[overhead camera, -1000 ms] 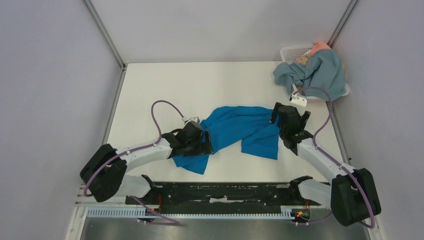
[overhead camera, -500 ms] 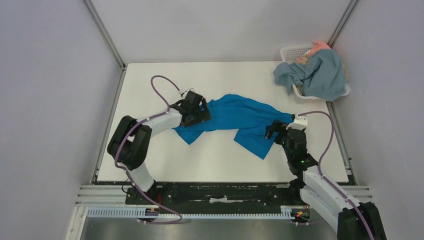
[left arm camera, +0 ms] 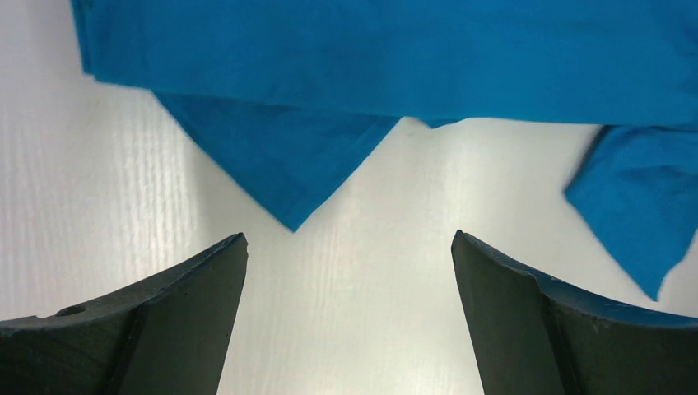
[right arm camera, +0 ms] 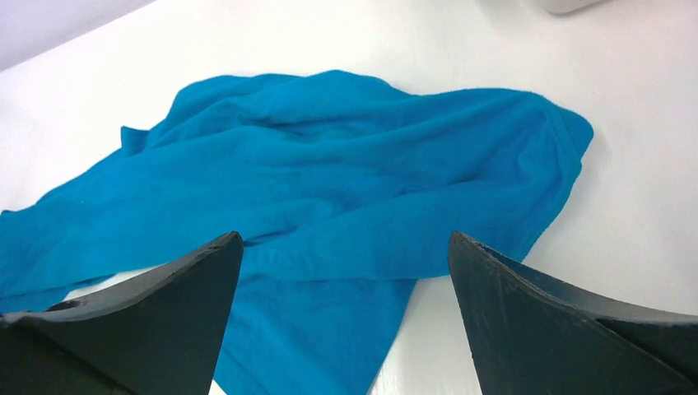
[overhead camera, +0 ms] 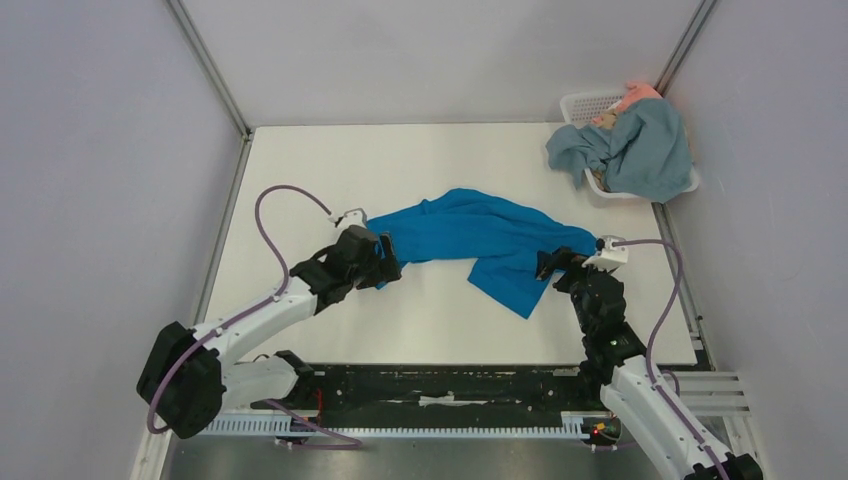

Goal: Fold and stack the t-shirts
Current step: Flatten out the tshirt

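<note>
Left pincer (overhead camera: 388, 262), spread wide, I've drawn back to 9 o'clock of blue shirt (overhead camera: 480, 235); right pincer (overhead camera: 550, 263) gapes too. Basket (overhead camera: 583, 103) holds grey shirt (overhead camera: 640, 150), pink cloth (overhead camera: 640, 93).

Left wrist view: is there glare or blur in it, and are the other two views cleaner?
Left wrist view: a pale sheen lies on the white table below the blue shirt, whose right flap looks slightly soft. Right wrist view: the shirt is sharp and evenly lit, no glare. Top view: even light, no hard shadows.
</note>
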Tool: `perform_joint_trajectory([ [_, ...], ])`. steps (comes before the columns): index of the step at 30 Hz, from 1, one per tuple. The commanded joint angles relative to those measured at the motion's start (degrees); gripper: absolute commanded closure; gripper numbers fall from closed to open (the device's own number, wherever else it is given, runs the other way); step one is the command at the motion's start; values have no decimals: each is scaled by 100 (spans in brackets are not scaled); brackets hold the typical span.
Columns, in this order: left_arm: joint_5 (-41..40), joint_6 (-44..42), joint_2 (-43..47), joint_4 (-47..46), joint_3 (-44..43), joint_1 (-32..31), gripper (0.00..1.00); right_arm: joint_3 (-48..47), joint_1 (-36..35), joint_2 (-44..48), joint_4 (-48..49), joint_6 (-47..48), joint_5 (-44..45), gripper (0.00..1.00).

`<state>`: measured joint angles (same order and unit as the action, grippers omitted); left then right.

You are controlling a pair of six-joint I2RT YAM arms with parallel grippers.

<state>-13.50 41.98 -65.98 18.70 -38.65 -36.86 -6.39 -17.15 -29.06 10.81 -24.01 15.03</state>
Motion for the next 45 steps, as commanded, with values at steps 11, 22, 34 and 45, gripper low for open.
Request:
perform_joint_trajectory([
  [11, -386, 100, -1491, -51, -289, 12, 7, -82, -25, -617, -92, 116, -789, 2],
  [22, -285, 34, -2499, -135, -694, 12, 57, -98, -21, -865, -17, 150, -836, 2],
  [34, -743, 30, -2113, 1, -540, 12, 98, -813, -1192, -1769, -833, 330, 90, 2],
  [45, -508, -130, -987, -431, 81, 12, 98, -1892, -2774, -3107, -2665, -384, 1541, 3],
])
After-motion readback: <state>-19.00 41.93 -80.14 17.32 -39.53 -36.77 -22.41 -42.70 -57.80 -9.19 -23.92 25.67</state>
